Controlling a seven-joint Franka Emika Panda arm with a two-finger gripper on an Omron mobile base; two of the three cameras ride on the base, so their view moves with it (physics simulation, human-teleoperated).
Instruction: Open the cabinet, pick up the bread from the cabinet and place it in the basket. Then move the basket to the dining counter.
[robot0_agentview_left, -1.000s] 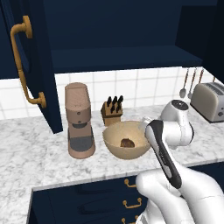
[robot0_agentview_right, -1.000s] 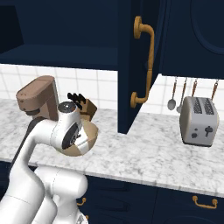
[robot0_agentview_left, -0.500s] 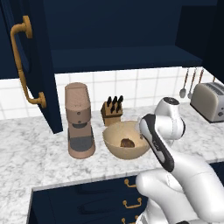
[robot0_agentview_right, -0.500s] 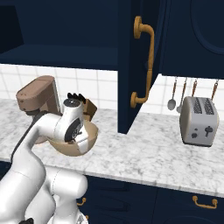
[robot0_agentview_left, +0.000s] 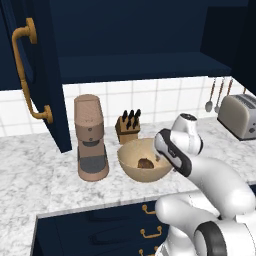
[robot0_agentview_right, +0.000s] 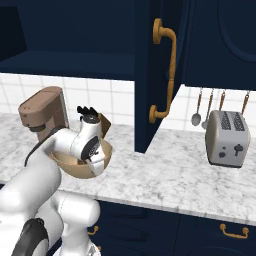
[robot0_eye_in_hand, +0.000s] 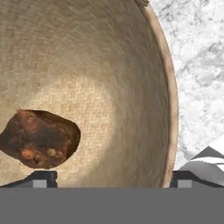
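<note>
my gripper (robot0_eye_in_hand: 109, 181) is spread wide, straddling the basket (robot0_eye_in_hand: 168, 87) rim at its 3 o'clock edge to lift it; bread (robot0_eye_in_hand: 39, 138) rests inside.

Rendered home kitchen. Evidence: navy wall cabinet (robot0_agentview_left: 130, 45) with brass handles; white tiled wall (robot0_agentview_left: 165, 100); marbled table (robot0_agentview_right: 190, 175) over navy drawers (robot0_agentview_left: 115, 230); coffee machine (robot0_agentview_left: 91, 137); knife block (robot0_agentview_left: 127, 127); toaster (robot0_agentview_right: 228, 138); hanging utensils (robot0_agentview_right: 200, 107); woven basket (robot0_agentview_left: 134, 156) holding bread (robot0_eye_in_hand: 39, 138).
</note>
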